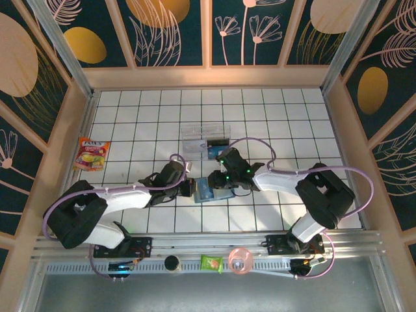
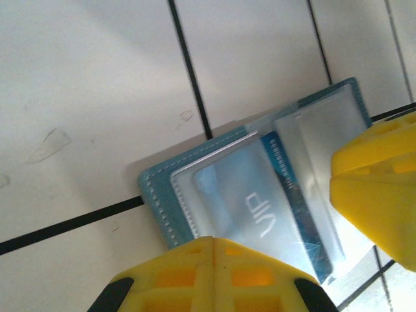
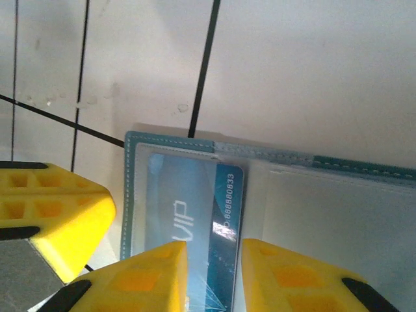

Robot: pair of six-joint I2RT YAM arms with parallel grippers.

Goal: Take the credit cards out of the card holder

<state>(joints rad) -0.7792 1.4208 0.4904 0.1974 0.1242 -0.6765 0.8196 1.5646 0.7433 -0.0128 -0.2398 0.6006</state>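
The card holder [image 1: 211,190] lies open on the white tiled table, teal with clear sleeves [image 2: 156,188] [image 3: 133,195]. A bright blue credit card [image 3: 227,214] marked VIP sticks partway out of the left sleeve, its exposed strip [image 2: 289,195] toward the fold. My left gripper [image 2: 213,242] is shut, its tip resting at the holder's left edge. My right gripper [image 3: 214,260] stands slightly open above the card's exposed strip, one finger on each side of it [image 1: 224,185]. Each wrist view also catches the other gripper's yellow fingers [image 2: 374,188] [image 3: 52,214].
A clear plastic tray [image 1: 205,138] holding a dark rectangle stands just behind the holder. A snack packet [image 1: 91,154] lies at the far left. A green packet [image 1: 211,262] and a pink round object [image 1: 240,260] sit on the front rail. Wooden walls [image 1: 83,123] enclose the table.
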